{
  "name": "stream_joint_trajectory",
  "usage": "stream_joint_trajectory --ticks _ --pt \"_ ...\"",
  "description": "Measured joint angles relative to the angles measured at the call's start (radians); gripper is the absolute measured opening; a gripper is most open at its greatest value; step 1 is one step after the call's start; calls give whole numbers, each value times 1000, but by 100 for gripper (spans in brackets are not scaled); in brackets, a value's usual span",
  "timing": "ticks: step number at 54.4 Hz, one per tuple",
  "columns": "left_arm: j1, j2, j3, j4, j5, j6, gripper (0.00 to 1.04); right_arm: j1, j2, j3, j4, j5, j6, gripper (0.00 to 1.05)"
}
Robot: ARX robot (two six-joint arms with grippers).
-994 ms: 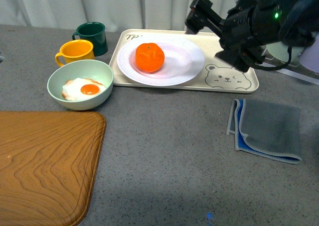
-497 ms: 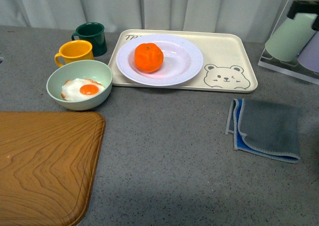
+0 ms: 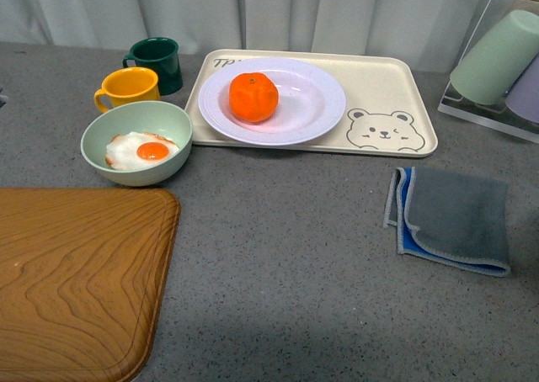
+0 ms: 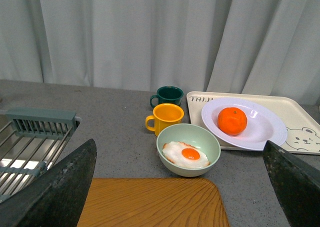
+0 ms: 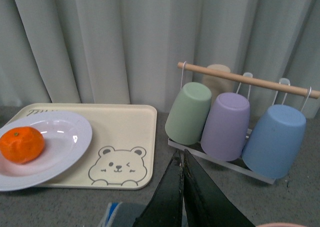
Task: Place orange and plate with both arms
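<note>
**A:** Anyone able to read any writing in this setup?

**B:** Just one bit, on the cream tray [image 3: 383, 83]. There's dark lettering [image 4: 198, 99] printed at its back left corner. In the left wrist view it reads "TAIJ", then the plate [image 4: 267, 137] rim covers the rest.

**A:** And the front view?

**B:** Same spot, only the first couple of letters show. The right wrist view is too blurry to read.

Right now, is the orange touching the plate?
Touching. The front view shows the orange sitting in the well of the plate, its underside meeting the white surface and nothing else holding it up.
</note>
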Motion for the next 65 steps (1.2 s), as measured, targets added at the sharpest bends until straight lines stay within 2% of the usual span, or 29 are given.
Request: stream_joint_trajectory --ticks 4,9,65 --pt "0 0 0 0 0 0 98 -45 -106 -29 -56 -61 0 1" --pt "0 0 0 0 0 0 98 -70 -196 -64 -109 -61 0 1" --pt "0 0 0 0 0 0 98 -70 -892 -156 -693 -67 0 1"
